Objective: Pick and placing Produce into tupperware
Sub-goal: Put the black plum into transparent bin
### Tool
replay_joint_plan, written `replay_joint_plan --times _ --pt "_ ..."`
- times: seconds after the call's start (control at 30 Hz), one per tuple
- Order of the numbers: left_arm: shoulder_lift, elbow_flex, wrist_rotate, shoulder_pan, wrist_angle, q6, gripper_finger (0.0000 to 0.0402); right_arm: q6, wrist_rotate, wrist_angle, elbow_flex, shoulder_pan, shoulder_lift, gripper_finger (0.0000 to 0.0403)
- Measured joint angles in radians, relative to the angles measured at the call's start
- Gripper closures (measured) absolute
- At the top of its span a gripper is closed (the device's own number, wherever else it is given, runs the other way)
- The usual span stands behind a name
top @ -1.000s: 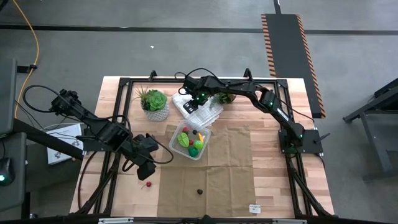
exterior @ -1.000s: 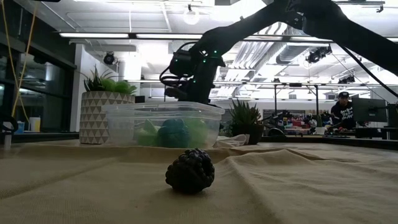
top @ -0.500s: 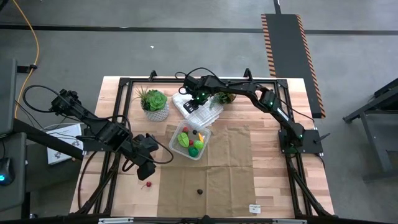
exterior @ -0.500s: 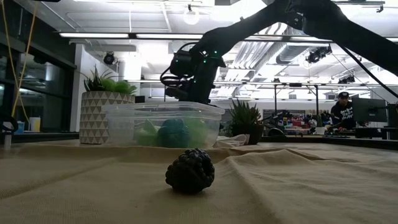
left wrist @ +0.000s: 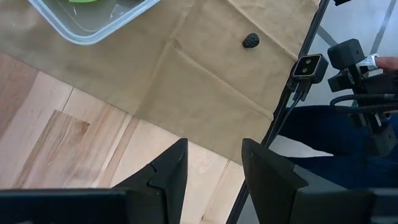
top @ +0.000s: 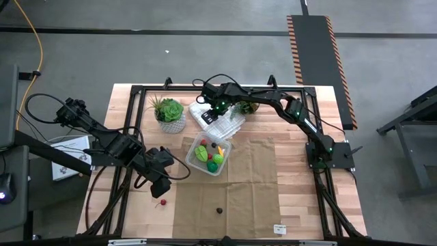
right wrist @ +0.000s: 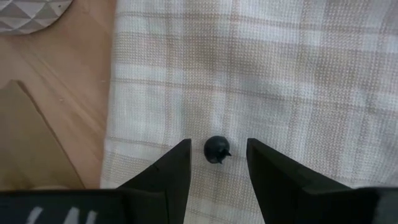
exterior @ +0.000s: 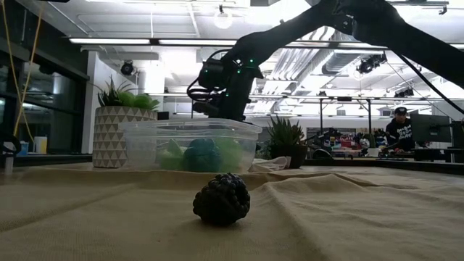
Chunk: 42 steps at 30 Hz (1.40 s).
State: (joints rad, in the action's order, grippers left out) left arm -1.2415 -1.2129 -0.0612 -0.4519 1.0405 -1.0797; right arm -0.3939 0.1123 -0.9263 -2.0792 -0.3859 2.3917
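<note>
Hovering unchanged, the right gripper [right wrist: 217, 165] is held apart astride a small dark berry [right wrist: 216, 150] on checked cloth, upper centre; the clear tupperware [top: 213, 154] waits mid-frame. Left gripper [left wrist: 211, 165] idles apart, lower left.

Even overhead light is falling on the table [top: 287, 198], casting only soft shadows. At table height, ceiling strip lights [exterior: 156, 40] are glaring toward twelve o'clock, silhouetting the arm. The dark berry [exterior: 221, 199] is showing sharp, while the room behind is blurring.
</note>
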Motion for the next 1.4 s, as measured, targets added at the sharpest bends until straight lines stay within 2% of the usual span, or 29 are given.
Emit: replay_joint_plan --times 0.67,1.17,1.4 --pt "0.0 0.0 0.001 0.0 -0.003 0.0 0.0261 0.01 -0.051 -0.036 -0.001 0.007 0.024 0.0258" --pt "0.0 0.0 0.001 0.0 -0.003 0.0 0.0261 0.021 -0.048 -0.026 -0.001 0.007 0.024 0.0259" --pt "0.0 0.0 0.001 0.0 -0.003 0.0 0.0261 0.029 -0.038 -0.024 -0.001 0.007 0.024 0.0293"
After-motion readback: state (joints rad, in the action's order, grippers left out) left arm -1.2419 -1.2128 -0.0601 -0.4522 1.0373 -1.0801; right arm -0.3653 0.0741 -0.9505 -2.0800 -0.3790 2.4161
